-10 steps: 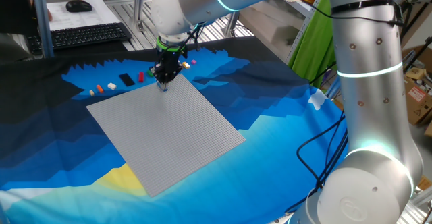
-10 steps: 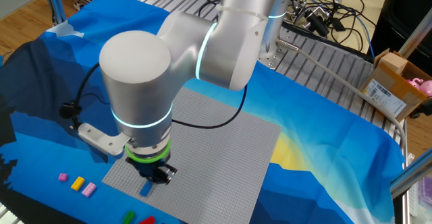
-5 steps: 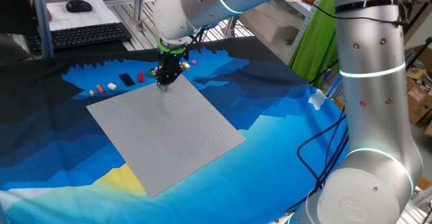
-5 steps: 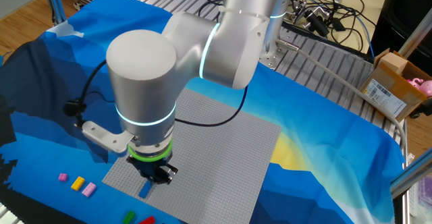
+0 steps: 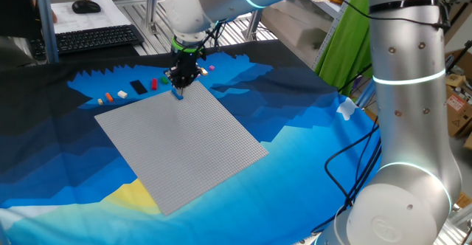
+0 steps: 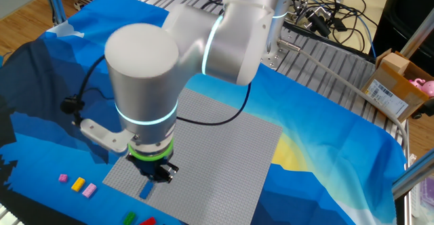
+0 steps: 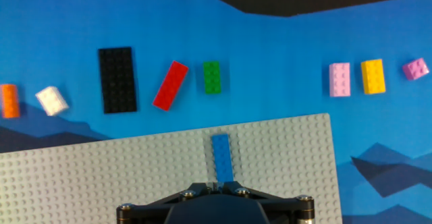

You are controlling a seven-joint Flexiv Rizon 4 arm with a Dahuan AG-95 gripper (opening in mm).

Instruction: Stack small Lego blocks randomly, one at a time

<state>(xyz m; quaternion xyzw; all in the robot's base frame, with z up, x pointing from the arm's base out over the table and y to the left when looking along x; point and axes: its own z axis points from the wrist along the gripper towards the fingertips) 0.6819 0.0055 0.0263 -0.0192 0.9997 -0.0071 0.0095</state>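
I have the end effector (image 7: 217, 182) pointing straight down over the far edge of the grey baseplate (image 7: 121, 177), its jaws brought fully together and holding nothing that I can make out. Directly under it a blue brick (image 7: 221, 158) lies flat on the baseplate, lengthwise away from the hand, close to the plate's far edge; in the hand view its near end runs up to the black fingertips, and I cannot tell whether they touch it. In the other fixed view the same blue brick (image 6: 146, 190) shows just below the end effector (image 6: 154, 177), at the baseplate's edge. The rest of the small Lego blocks lie off the baseplate on the blue cloth (image 7: 283, 42) beyond that edge. Taking the blue brick as my mark: a green brick (image 7: 212, 77) sits straight beyond it, a tilted red brick (image 7: 170, 85) just left of the green, then a black plate (image 7: 117, 79), a white brick (image 7: 52, 100) and an orange brick (image 7: 9, 100). Off to the right lie a pale pink brick (image 7: 339, 79), a yellow brick (image 7: 372, 76) and a small magenta brick (image 7: 415, 69).
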